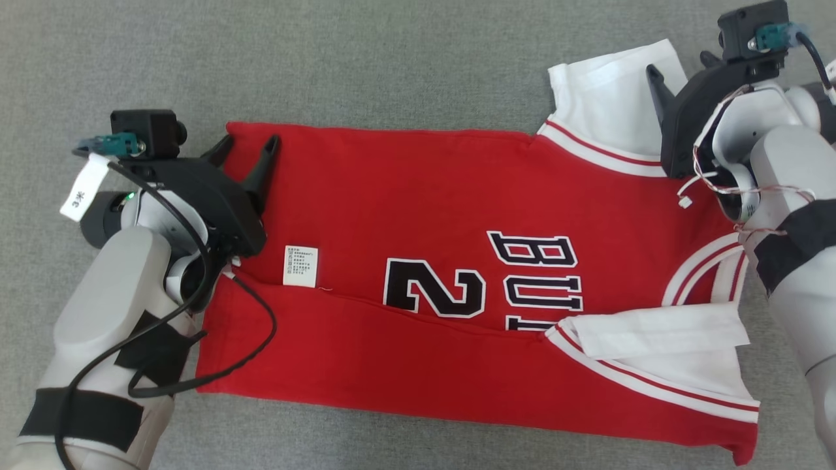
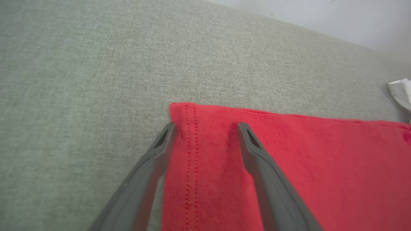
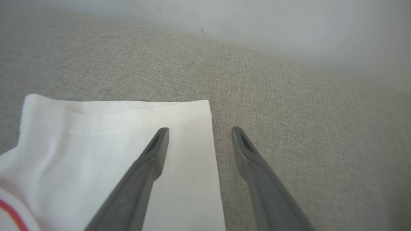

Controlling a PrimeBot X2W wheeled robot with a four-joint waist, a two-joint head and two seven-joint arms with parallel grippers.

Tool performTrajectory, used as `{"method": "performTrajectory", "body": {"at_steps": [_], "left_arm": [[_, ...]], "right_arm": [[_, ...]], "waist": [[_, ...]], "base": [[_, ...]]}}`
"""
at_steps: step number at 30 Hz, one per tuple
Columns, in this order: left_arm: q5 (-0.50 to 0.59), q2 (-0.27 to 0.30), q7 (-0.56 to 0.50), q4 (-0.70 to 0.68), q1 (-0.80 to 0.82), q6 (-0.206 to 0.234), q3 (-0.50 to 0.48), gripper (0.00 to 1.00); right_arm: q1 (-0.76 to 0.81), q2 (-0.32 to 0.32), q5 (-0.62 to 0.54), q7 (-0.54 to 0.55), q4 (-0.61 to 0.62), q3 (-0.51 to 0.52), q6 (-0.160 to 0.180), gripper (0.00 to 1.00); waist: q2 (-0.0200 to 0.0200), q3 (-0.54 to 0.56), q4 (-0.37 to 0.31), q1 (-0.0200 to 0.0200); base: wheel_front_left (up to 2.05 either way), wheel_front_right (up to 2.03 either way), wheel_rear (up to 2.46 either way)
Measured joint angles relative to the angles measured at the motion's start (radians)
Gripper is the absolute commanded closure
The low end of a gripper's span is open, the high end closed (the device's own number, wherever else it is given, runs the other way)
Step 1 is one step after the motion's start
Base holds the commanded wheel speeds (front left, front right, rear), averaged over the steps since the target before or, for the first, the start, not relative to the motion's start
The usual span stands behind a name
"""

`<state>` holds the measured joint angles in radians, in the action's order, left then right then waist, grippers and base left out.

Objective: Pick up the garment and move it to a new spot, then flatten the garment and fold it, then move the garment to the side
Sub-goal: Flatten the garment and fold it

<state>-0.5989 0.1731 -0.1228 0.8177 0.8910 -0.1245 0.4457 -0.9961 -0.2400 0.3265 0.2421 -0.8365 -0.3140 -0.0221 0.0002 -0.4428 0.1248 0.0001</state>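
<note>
We take this for the folding step. The garment (image 1: 424,196), a red jersey with white sleeves, lies spread sideways on the grey table (image 1: 326,59). Its near long side is already turned in over the front, covering the lower part of the print, with a care label (image 1: 301,265) showing at that fold. The far long side looks unfolded, and both grippers sit along it, so we judge the far side comes next.

The left gripper (image 1: 249,145) is at the far hem corner. Its arm reaches in from the lower left, fingers pointing away from us and standing apart with nothing between them. In the left wrist view one fingertip lies at the outer edge of the stitched hem (image 2: 191,134) and the other on the red cloth just inside it. We cannot tell whether they press down or hover.

The right gripper (image 1: 679,65) is at the far sleeve (image 1: 614,91), forearm coming in from the right. Its fingers are also spread and empty; in the right wrist view one is over the white cloth, the other over bare table beside the sleeve's edge.

Next, we think each gripper must lower, pinch its edge cleanly through the layers, then both carry the far side toward us together and level, so the fold lands straight.
</note>
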Motion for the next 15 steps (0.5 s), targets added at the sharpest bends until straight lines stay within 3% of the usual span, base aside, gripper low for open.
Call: {"method": "performTrajectory", "body": {"at_steps": [9,10,11,12,13,15], "left_arm": [[-0.055,-0.014,0.000,0.024,0.051,0.000,0.052,0.00],[-0.066,-0.015,0.000,0.029,0.057,0.000,0.053,0.00],[-0.069,-0.014,-0.001,0.030,0.062,0.000,0.059,0.02],[-0.069,-0.012,-0.001,0.030,0.064,0.000,0.067,0.46],[-0.074,-0.012,-0.001,0.033,0.068,0.000,0.068,0.95],[-0.102,-0.010,-0.001,0.040,0.081,0.000,0.071,1.00]], "right_arm": [[-0.082,0.000,-0.051,0.005,-0.084,-0.034,0.014,0.00],[-0.088,0.000,-0.056,0.006,-0.093,-0.037,0.015,0.54],[-0.098,0.000,-0.059,0.006,-0.100,-0.042,0.019,0.69],[-0.107,0.000,-0.065,0.005,-0.103,-0.045,0.021,0.98],[-0.117,0.002,-0.067,0.003,-0.107,-0.048,0.021,1.00],[-0.123,0.007,-0.067,-0.006,-0.123,-0.050,0.021,1.00]], "waist": [[-0.0001,-0.045,0.025,-0.0001],[-0.0002,-0.050,0.028,-0.0002],[-0.0003,-0.055,0.030,-0.0003],[-0.0003,-0.061,0.032,-0.0002],[-0.0003,-0.066,0.034,-0.0002],[-0.0003,-0.074,0.037,-0.0002]], "base": [[0.00,0.00,0.00],[0.00,0.00,0.00],[0.00,0.00,0.00],[0.00,0.00,0.00],[0.00,0.00,0.00],[0.00,0.00,0.00]]}}
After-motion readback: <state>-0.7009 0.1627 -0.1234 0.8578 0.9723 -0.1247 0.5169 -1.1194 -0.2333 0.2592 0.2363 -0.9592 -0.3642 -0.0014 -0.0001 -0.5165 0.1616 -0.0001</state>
